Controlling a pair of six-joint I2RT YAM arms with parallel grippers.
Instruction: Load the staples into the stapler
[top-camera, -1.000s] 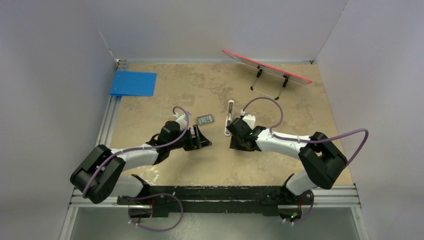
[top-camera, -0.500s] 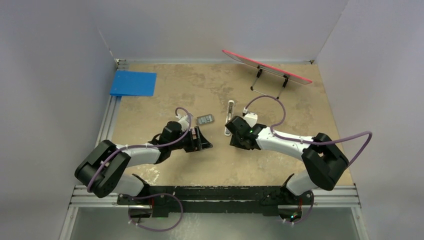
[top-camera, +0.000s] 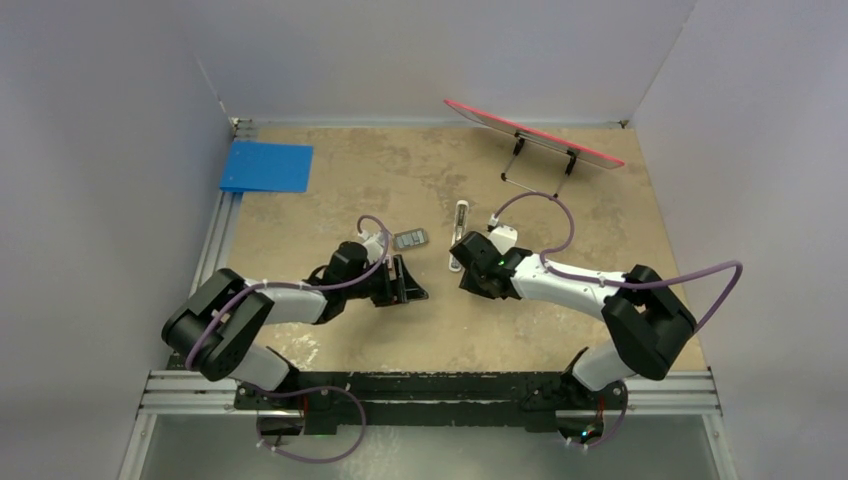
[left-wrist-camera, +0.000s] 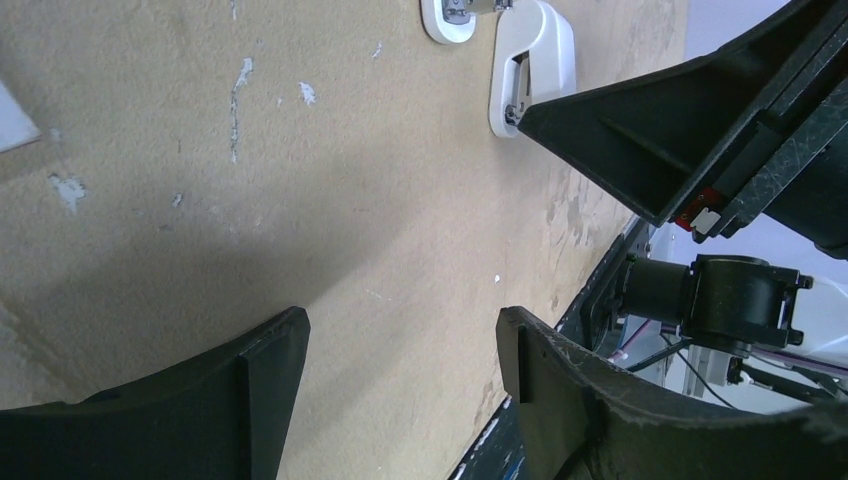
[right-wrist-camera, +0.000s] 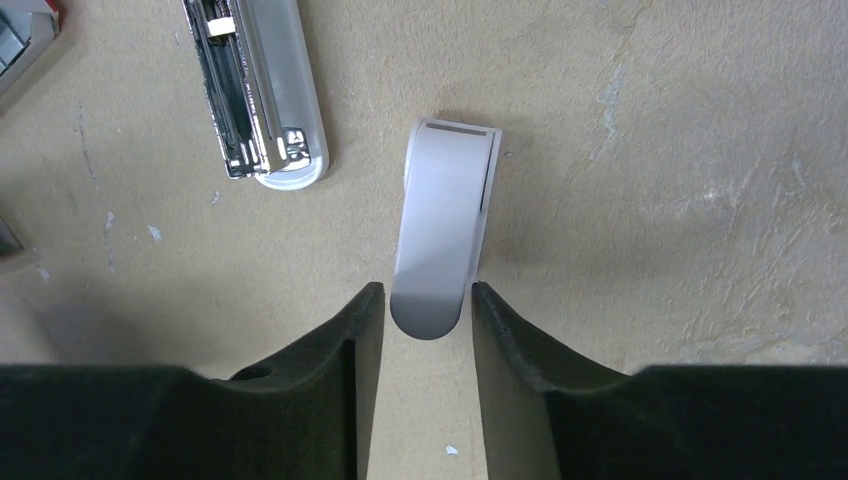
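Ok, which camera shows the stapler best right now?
Right wrist: the stapler lies close up, its metal channel exposed. Top external shows only a small white bar; left wrist catches just one rounded end at the frame edge.

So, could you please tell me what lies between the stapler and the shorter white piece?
Nothing: a bare strip of table separates the stapler from the white piece, clearest in the right wrist view.

Top camera: high behind my bases, looking down, distant. Left wrist camera: low, close, facing rightward past my left gripper (left-wrist-camera: 400, 345). Right wrist camera: close, straight down past my right gripper (right-wrist-camera: 425, 305). Both wrist views share the stapler (right-wrist-camera: 260, 90) and white piece (right-wrist-camera: 445, 230) ahead.
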